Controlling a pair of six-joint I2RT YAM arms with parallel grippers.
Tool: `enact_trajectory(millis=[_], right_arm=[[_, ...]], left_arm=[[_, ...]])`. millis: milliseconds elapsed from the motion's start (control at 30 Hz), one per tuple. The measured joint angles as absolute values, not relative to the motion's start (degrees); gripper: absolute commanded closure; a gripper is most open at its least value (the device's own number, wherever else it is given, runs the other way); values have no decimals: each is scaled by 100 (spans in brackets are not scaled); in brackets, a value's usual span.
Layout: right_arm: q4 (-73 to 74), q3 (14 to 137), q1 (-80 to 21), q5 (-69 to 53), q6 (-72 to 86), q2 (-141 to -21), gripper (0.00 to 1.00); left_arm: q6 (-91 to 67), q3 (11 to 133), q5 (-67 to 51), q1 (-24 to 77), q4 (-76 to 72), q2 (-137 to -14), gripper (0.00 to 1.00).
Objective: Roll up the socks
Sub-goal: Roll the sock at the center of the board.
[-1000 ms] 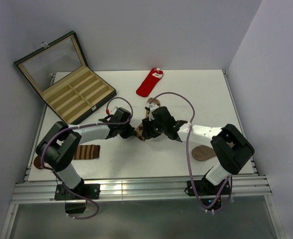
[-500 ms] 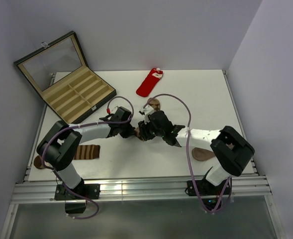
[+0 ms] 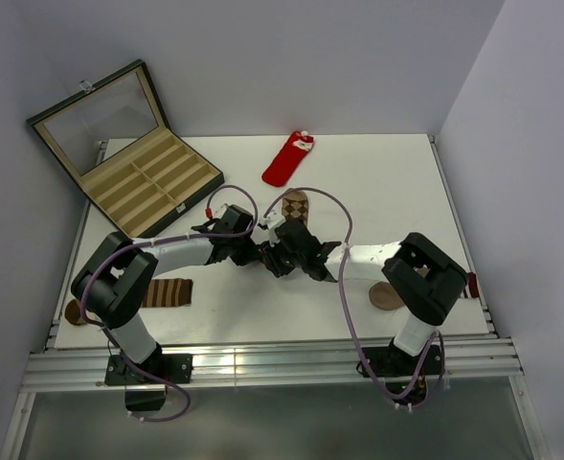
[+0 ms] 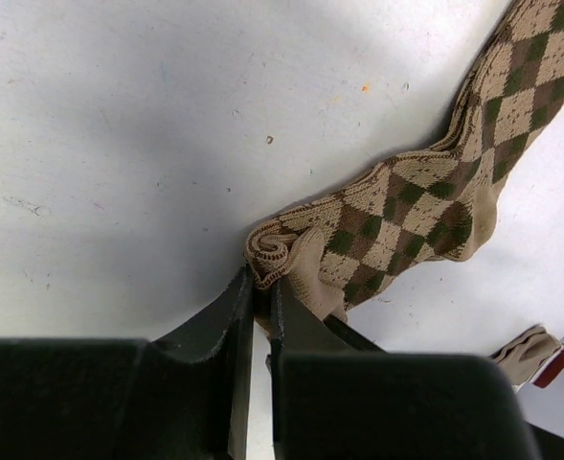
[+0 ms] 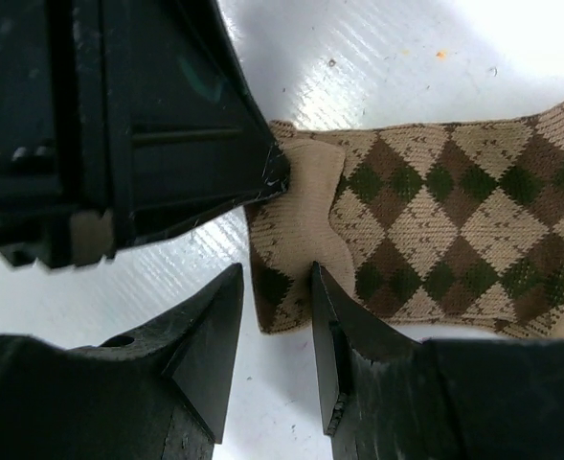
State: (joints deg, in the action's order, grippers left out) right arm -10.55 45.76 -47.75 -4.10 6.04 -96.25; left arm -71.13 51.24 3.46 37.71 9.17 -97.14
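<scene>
At the centre of the desk [image 3: 396, 192], the left hand [image 4: 260, 287] is pressed together, pinching the bunched end of the argyle sock [image 4: 406, 211]. The right hand [image 5: 277, 278] faces it, part-spread astride that end's corner and not yet clamped. The sock stretches toward 1 o'clock. The red sock [image 3: 287, 160] lies flat at 12 o'clock, near the far edge.

White table [image 3: 387, 192], pale lilac walls [image 3: 291, 57] (evenly lit), metal rail [image 3: 282, 362] in front
</scene>
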Motion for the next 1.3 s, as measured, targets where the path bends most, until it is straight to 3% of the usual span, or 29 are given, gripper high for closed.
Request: enact_trajectory(millis=[167, 267, 367, 400, 467, 733, 833, 933, 1300], right_arm=[[-862, 4740, -4777, -239, 607, -9738, 58], [-764, 4794, -4788, -126, 611, -9776, 63], [-655, 4897, -4794, -5, 631, -9859, 77], [-631, 4934, -4803, 21, 646, -9891, 89], [-569, 5000, -4801, 45, 681, -9929, 100], [-64, 5527, -4508, -858, 821, -10230, 100], [73, 5673, -4167, -1616, 993, -10377, 100], [62, 5736, -3776, -2482, 1308, -10556, 100], [-757, 5454, -2902, -4821, 3048, -11249, 100]], left_arm=[[-7113, 5127, 346, 3771, 919, -9714, 99], [-7116, 5135, 344, 3771, 930, -9719, 99], [-7124, 5140, 349, 3771, 930, -9723, 97], [-7140, 5140, 353, 3769, 928, -9723, 96], [-7168, 5140, 397, 3769, 921, -9721, 91], [-7426, 4700, 694, 3758, 832, -9290, 64], [-7548, 4427, 794, 3760, 825, -8947, 47], [-7662, 4202, 869, 3760, 779, -8670, 42], [-7714, 4132, 770, 3760, 388, -8722, 41]])
